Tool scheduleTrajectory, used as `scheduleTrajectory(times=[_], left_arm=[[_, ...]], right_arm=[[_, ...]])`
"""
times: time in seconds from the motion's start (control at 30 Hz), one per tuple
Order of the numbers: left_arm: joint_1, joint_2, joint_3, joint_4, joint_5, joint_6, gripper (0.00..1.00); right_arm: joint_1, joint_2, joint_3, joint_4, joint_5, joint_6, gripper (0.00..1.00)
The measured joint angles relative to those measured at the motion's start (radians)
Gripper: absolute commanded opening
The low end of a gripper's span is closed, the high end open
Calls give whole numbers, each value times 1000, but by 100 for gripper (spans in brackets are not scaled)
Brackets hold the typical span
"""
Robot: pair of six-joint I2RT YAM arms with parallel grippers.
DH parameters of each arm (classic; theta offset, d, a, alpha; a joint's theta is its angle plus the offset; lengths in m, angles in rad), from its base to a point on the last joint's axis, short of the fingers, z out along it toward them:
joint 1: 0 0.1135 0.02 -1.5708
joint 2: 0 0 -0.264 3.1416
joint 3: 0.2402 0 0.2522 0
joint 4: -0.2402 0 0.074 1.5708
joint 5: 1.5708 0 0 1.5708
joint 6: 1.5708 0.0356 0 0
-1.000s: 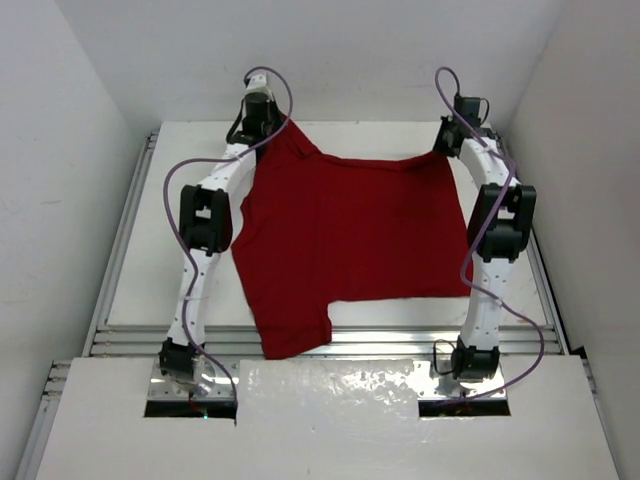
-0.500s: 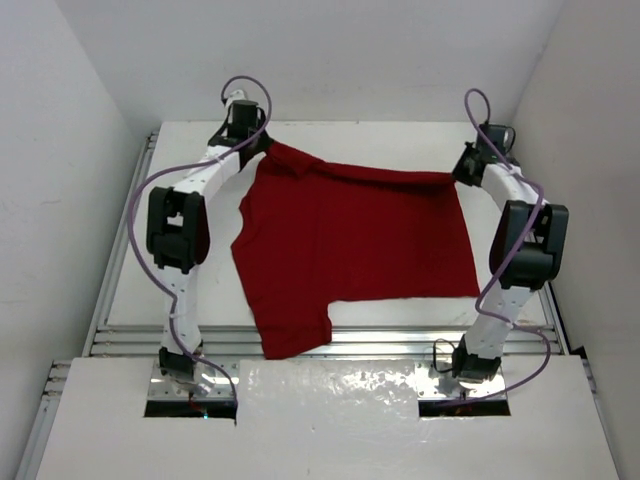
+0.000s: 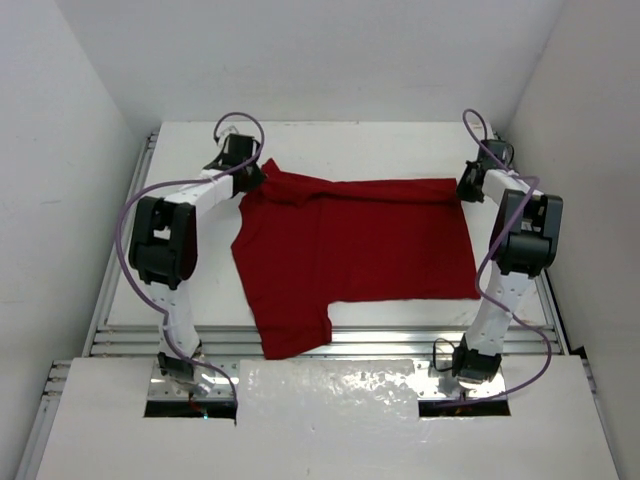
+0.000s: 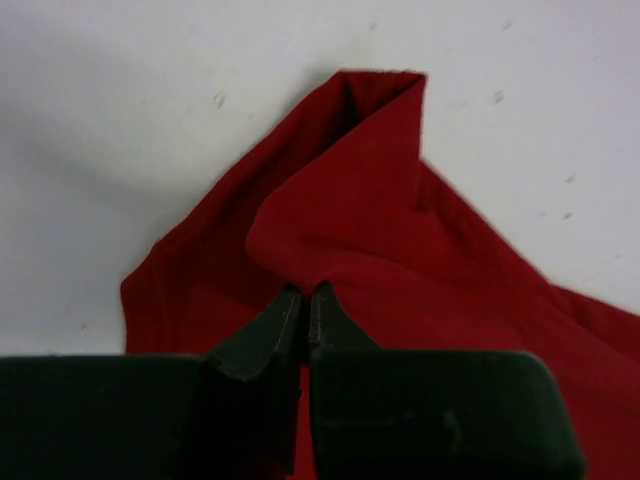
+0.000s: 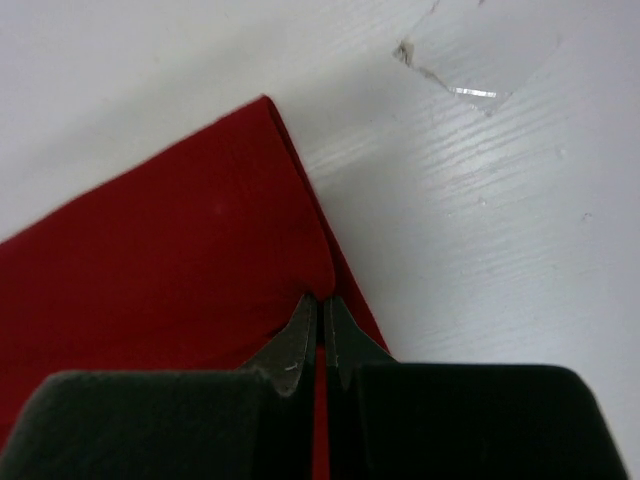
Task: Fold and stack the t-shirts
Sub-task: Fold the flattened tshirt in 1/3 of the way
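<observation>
The left pincer (image 4: 305, 297) is clamped on a raised fold of the shirt (image 3: 350, 250). Just ahead of its tips the cloth climbs to a doubled-over corner, and past that lies bare desk (image 3: 330, 140). The right pincer (image 5: 320, 302) is clamped too, on the shirt's edge: red cloth spreads to its left, white desk to its right. Between the two pincers the shirt's far edge looks doubled over in a narrow band. Behind them, toward the arm bases, the rest lies flat, and one flap behind the left pincer laps over the rails (image 3: 400, 342) at the desk's near side.

A purple cable (image 3: 240, 118) loops above each wrist (clear of the cloth). Ahead and to the right of the right pincer a chip (image 5: 440, 62) breaks the desk's coating.

The desk is white and matte, faintly grained. Plain white walls (image 3: 60, 150) stand close on the left, back and right, and a glossy white panel (image 3: 330, 395) lies between the arm bases.
</observation>
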Motion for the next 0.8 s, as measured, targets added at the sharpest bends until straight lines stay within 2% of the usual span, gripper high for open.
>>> scheduleTrajectory(times=[0.17, 0.6, 0.8], left_arm=[[0, -61, -128, 3, -10, -14, 0], [-54, -296, -292, 56, -32, -26, 0], [-68, -312, -360, 68, -54, -31, 0]], right_arm=[[-5, 15, 1, -18, -8, -13, 0], [-5, 14, 9, -39, -9, -26, 0], [-5, 14, 10, -60, -13, -29, 1]])
